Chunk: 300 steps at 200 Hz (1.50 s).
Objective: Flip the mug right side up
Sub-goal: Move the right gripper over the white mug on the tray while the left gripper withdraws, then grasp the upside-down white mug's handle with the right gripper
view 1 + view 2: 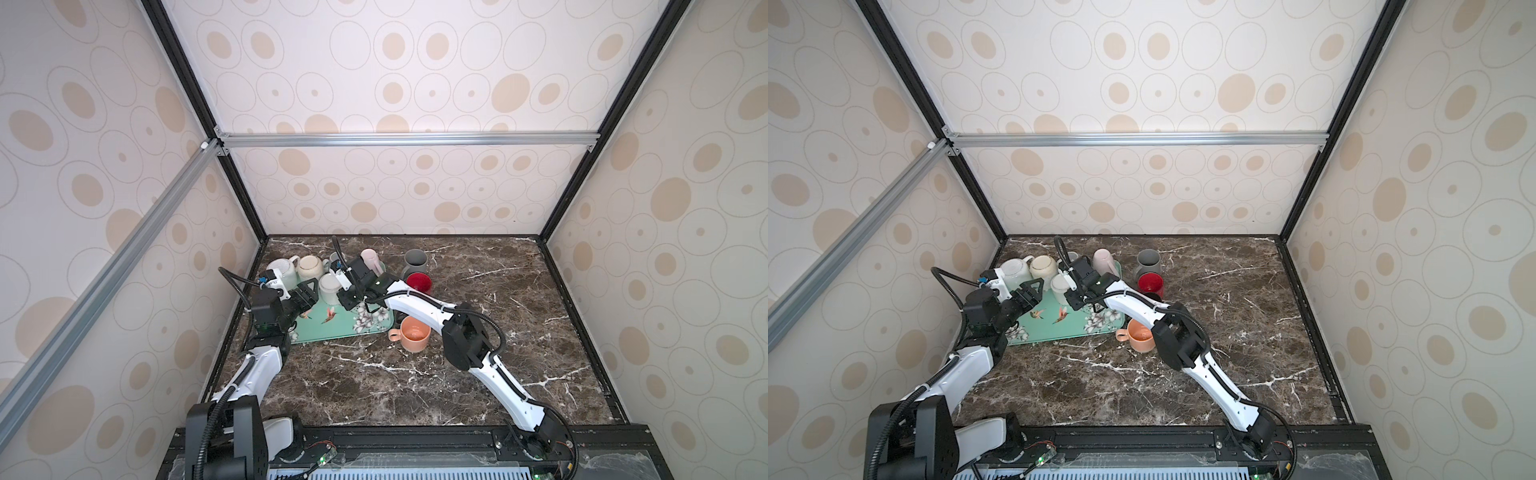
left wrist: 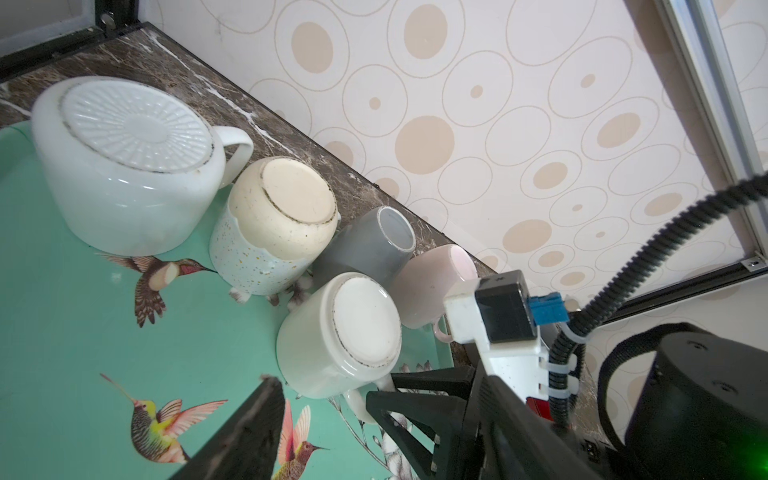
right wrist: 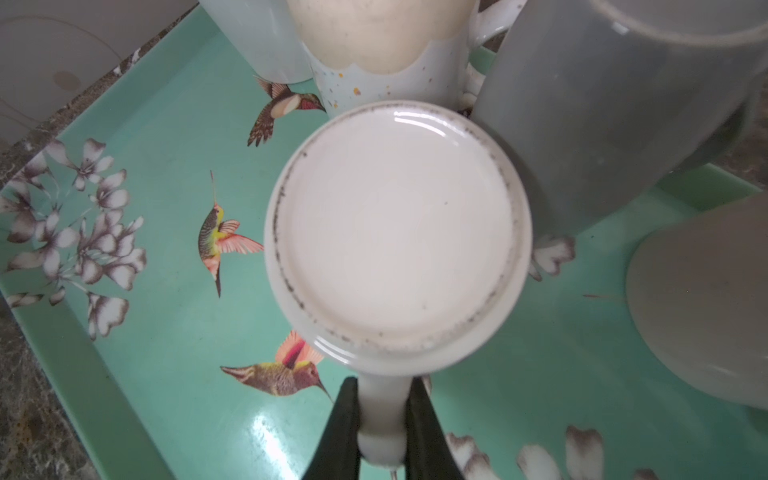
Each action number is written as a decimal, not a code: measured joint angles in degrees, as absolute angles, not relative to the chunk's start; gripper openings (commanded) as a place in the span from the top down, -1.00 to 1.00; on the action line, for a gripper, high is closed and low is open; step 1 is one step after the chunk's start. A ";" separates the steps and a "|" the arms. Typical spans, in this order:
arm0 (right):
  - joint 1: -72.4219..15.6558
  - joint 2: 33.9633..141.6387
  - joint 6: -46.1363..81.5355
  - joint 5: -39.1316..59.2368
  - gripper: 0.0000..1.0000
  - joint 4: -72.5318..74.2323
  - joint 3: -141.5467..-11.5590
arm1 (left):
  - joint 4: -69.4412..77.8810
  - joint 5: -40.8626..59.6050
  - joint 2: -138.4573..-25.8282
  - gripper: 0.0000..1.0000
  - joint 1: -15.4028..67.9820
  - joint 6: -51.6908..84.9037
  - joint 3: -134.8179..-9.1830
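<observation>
On the teal tray (image 3: pixel 166 353), back-left of the desk (image 1: pixel 415 374), white mug (image 3: pixel 395 232) sits upside down, grey mug (image 3: pixel 602 104) just beside. Right end effector (image 3: pixel 383 388) is clamped on its handle (image 3: pixel 382 432); left end effector (image 1: pixel 306 296) gapes empty nearby. Lift clear of neighbours 1st, then roll wrist approx. half a turn w/o slipping.

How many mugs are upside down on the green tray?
5. Along the tray's far side: large white mug, speckled cream mug, gray mug, pink mug. In front of them, the smaller white mug whose handle the right tool grips. The arms may hide more.
</observation>
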<state>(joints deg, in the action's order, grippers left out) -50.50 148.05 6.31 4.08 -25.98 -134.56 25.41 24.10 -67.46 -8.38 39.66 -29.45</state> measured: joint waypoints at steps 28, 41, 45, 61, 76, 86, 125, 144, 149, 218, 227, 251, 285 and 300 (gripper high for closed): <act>-50.48 144.92 5.89 3.97 0.83 -23.53 -128.68 | 25.91 24.97 -67.46 -0.48 -8.38 39.64 -29.34; -50.48 142.56 5.76 3.84 0.82 -23.40 -125.14 | 26.11 25.45 -67.46 -0.48 -8.38 39.64 -29.26; -50.48 141.84 5.69 3.81 0.81 -23.40 -123.98 | 26.11 25.56 -67.46 -0.48 -8.38 39.64 -29.26; -50.48 138.47 5.54 3.46 0.78 -23.18 -118.98 | 26.13 26.26 -67.46 -0.48 -8.43 39.62 -29.15; -50.48 135.02 5.54 2.96 0.70 -23.14 -113.78 | 26.20 27.14 -67.46 -0.48 -8.43 39.62 -28.95; -50.48 132.38 5.61 2.57 0.65 -23.14 -109.86 | 26.39 27.70 -67.46 -0.48 -8.43 39.62 -28.62; -50.57 122.61 6.66 0.12 0.37 -21.63 -94.26 | 28.97 30.57 -67.72 -0.43 -8.43 40.10 -25.96; -50.57 122.06 7.18 -1.19 0.29 -21.89 -92.20 | 29.98 32.10 -68.97 -0.42 -8.38 40.95 -25.15; -50.57 122.17 7.40 -1.39 0.28 -22.02 -92.12 | 30.04 32.38 -69.30 -0.42 -8.36 41.10 -25.08; -50.63 125.10 7.77 -2.70 0.43 -23.07 -97.21 | 30.41 34.30 -68.38 -0.45 -7.97 41.52 -24.05; -50.68 125.51 7.66 -2.81 0.53 -23.24 -97.95 | 30.41 34.41 -68.10 -0.45 -7.99 41.43 -23.64; -50.94 125.78 7.53 -3.14 0.74 -23.55 -98.72 | 30.52 34.59 -68.03 -0.45 -7.97 41.34 -22.68; -51.22 125.78 7.38 -3.73 0.91 -23.92 -98.78 | 30.79 35.35 -68.05 -0.45 -7.90 41.34 -22.50; -51.31 125.78 7.38 -3.77 0.96 -23.94 -98.78 | 30.79 35.73 -68.05 -0.45 -7.77 41.34 -22.50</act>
